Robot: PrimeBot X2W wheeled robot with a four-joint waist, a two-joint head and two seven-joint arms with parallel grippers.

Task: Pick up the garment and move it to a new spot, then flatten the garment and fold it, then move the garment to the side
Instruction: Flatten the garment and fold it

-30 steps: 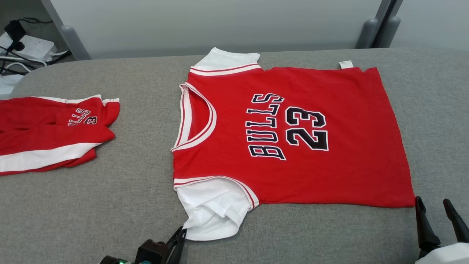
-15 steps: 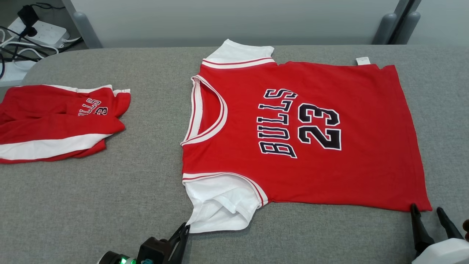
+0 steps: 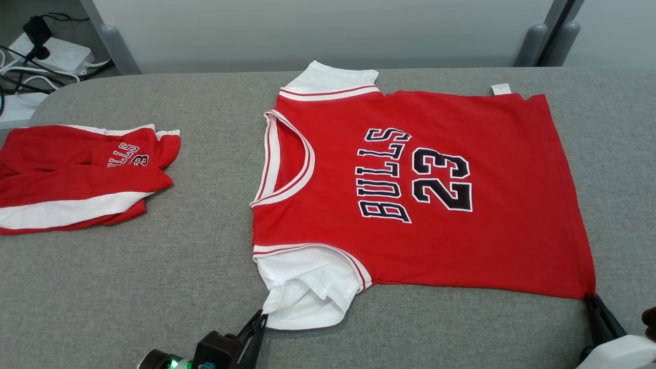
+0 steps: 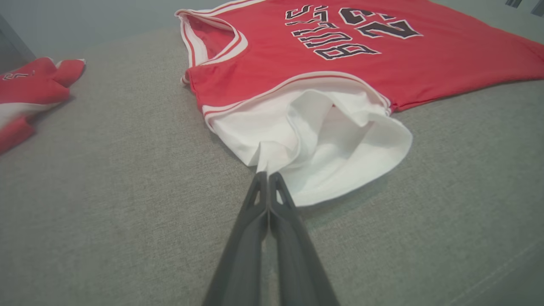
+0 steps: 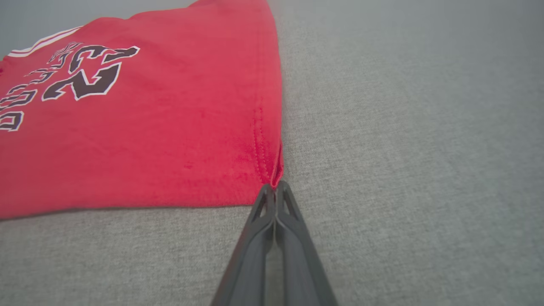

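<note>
The garment, a red jersey printed BULLS 23, lies spread face-up near the middle of the grey tabletop. Its neck opening points to your left and its hem to your right, so its long axis runs left to right across the head view. Apart from the gripped edge, the shirt lies beyond both sets of fingers, and that is the relation to watch. The left gripper sits at the near edge, its fingers closed on the rim of the near white sleeve, which is rumpled and gapes open. The right gripper sits at the near hem corner, its fingers pinched shut on the red cloth there; the right wrist view shows the seam drawn up into their tips. Each arm is at its own end, so neither has to cross, and the line between the two grips runs parallel to the long axis. A fold from here would probably carry the near edge away from you toward the far edge, where the far sleeve and a small white label lie. By count there are two garments: this one, and a second red jersey bunched well apart at the left. There are two white sleeves on the spread shirt, two grippers, and one power strip off the far left corner.
</note>
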